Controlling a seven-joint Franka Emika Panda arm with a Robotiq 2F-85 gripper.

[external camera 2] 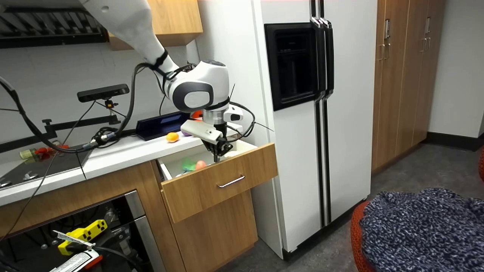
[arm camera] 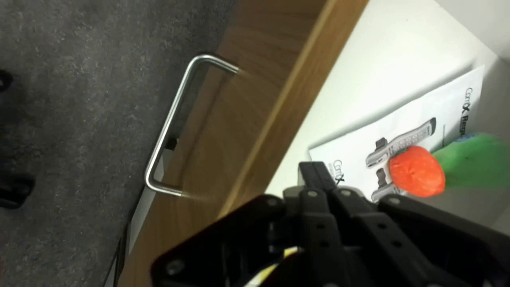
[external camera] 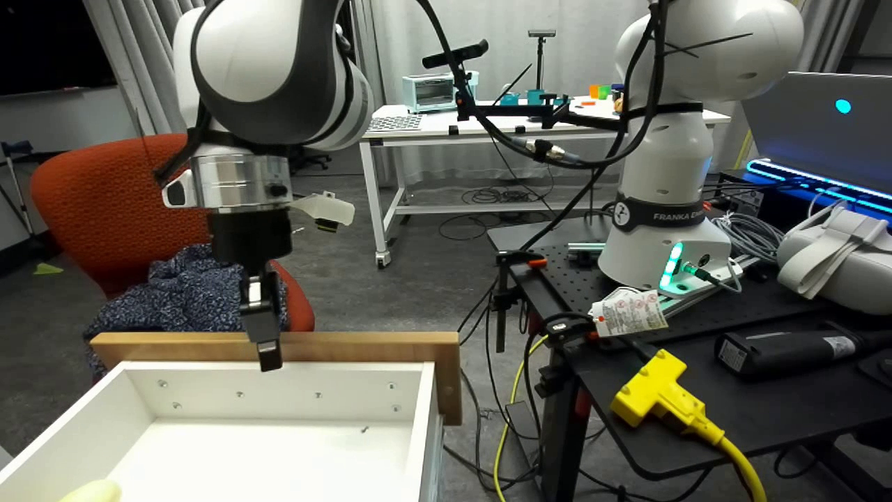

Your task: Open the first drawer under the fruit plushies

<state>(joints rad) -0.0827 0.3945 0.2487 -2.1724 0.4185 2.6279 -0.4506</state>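
At the left of an exterior view, a flat white countertop (external camera 2: 130,153) runs inward, bearing a small, round, orange fruit-shaped object (external camera 2: 172,137). Below it is a brown wooden base cabinet (external camera 2: 147,181). From its right part juts the first drawer (external camera 2: 200,192), wide, shallow and rectangular, with a pale wood front and a white inside; it stands drawn well out. A silver bent-bar metal handle (external camera 2: 231,181) crosses its front, and small round marks (external camera: 318,395), holes or screw heads, dot the inner face.

In the wrist view, the black two-fingered gripper (arm camera: 317,174) reaches over the white inside, close behind the front, its fingers pressed against each other; whether the tips touch the drawer cannot be told. To their right, a white printed paper booklet (arm camera: 392,137) lies in the drawer, with a rounded red-orange lump (arm camera: 416,171) over it, next to a rounded green lump (arm camera: 474,161).

Farther right in an exterior view are a tall white refrigerator (external camera 2: 349,113), brown wooden cupboards (external camera 2: 401,83) and a dark blue, white-flecked cloth (external camera 2: 419,230) on a red-orange seat (external camera 2: 357,230).
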